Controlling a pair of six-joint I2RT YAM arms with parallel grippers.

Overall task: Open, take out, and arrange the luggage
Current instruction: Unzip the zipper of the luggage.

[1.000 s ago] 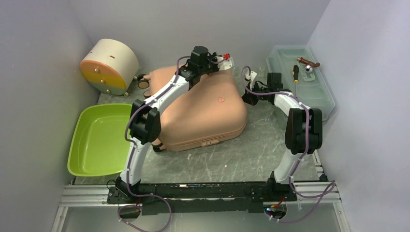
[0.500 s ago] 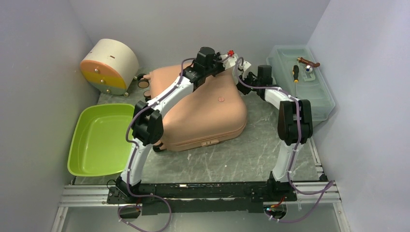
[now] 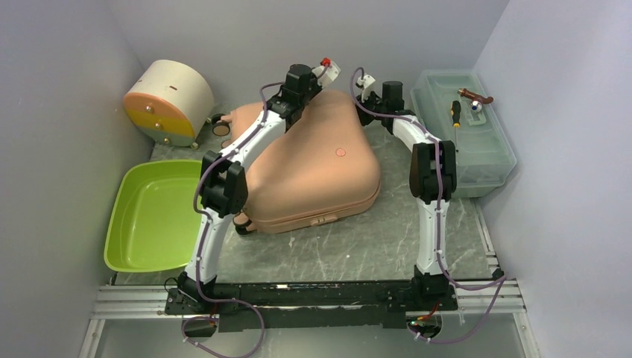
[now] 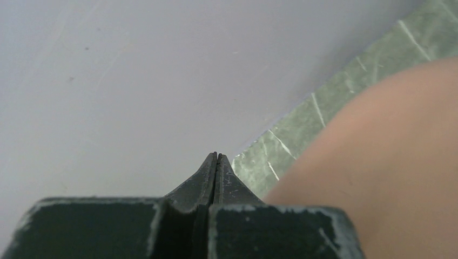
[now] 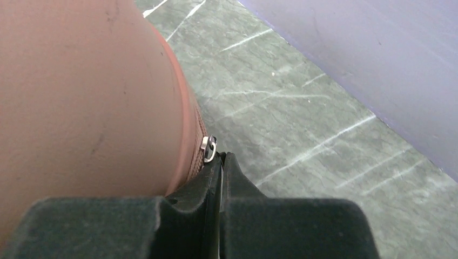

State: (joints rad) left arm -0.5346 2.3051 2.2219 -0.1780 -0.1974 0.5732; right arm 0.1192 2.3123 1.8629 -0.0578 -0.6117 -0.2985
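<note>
The luggage is a salmon-pink hard-shell suitcase lying flat and closed in the middle of the table. It fills the right of the left wrist view and the left of the right wrist view. My left gripper hovers over its far edge, pointing at the back wall, shut with nothing in it. My right gripper is at the far right corner, its jaws pressed together at the seam. The silver zipper pull sits at the very tips and appears pinched between them.
A lime-green basin lies at the left. A cream half-round box stands at the back left. A translucent toolbox at the right carries a screwdriver on its lid. The back wall is close behind both grippers.
My right arm swung left and back from beside the toolbox to the suitcase's far right corner, and its jaws closed the last bit. My left gripper shifted slightly toward the back.
</note>
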